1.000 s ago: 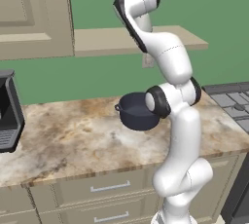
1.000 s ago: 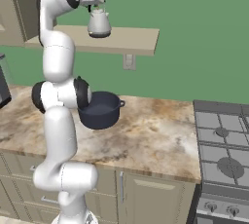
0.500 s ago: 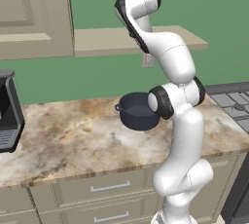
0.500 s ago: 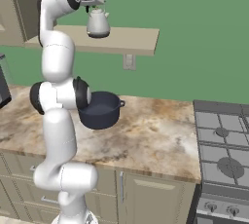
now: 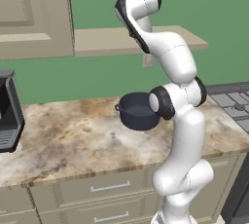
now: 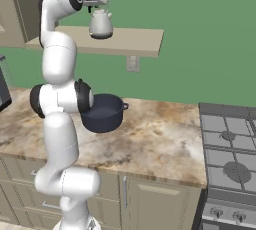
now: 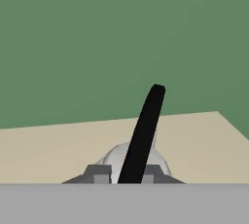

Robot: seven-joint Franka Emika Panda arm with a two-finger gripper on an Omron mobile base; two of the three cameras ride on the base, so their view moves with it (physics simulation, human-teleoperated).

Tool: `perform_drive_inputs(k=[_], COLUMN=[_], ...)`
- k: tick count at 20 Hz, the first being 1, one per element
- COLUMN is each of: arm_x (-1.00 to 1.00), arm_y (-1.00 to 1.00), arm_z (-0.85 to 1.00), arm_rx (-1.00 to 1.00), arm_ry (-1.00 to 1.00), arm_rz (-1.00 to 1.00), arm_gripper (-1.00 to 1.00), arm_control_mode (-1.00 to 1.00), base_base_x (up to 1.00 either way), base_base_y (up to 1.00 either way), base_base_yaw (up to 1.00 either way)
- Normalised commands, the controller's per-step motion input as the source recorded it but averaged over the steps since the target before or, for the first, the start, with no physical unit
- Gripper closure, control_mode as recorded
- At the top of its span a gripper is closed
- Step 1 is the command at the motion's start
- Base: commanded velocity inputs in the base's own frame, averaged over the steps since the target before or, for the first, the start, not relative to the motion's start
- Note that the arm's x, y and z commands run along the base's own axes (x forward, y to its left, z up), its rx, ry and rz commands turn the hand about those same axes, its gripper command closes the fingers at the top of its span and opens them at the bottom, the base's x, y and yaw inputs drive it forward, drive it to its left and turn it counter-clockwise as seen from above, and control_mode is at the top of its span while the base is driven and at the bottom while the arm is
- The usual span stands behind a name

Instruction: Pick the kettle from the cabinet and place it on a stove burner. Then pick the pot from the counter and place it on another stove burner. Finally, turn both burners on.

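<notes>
Green wall backed a beige cabinet (image 5: 34,18) whose open shelf board (image 6: 135,41) carried the kettle (image 6: 100,24). At the top of the raised arm, the gripper (image 6: 95,7) was closed on the kettle's thin black handle (image 7: 144,133), the two finger tips (image 7: 99,173) showing on either side of it in the hand view. Below, the dark pot (image 6: 104,112) sat on the marbled counter (image 5: 73,140), with the grey stove burners (image 6: 228,136) off to the right

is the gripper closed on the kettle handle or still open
Closed on it. In the hand view the gripper fingertips pinch the kettle's black handle; the right base view shows the hand at the kettle's top.
</notes>
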Motion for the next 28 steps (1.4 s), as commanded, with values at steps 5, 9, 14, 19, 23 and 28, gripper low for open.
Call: perform_drive_inputs(k=[5,9,14,19,23,28], arm_x=[-0.02,-0.15,-0.27,-0.52,-0.62,-0.51], arm_y=[0.00,-0.01,0.00,0.00,-0.02,-0.04], arm_z=[0.06,0.19,0.20,0.05,0.00,-0.04], arm_rx=[0.00,0.00,0.00,0.00,0.00,0.00], arm_ry=[-0.01,-0.07,-0.11,-0.07,-0.04,-0.04], arm_rz=[0.00,-0.02,-0.03,-0.04,-0.03,-0.01], arm_gripper=[1.00,1.00,1.00,1.00,1.00,1.00], arm_control_mode=[-1.00,-1.00,-1.00,-1.00,-1.00,-1.00], base_base_x=[0.00,0.00,0.00,0.00,0.00,0.00], base_base_y=[0.00,0.00,0.00,0.00,0.00,0.00], base_base_yaw=[0.00,0.00,0.00,0.00,0.00,0.00])
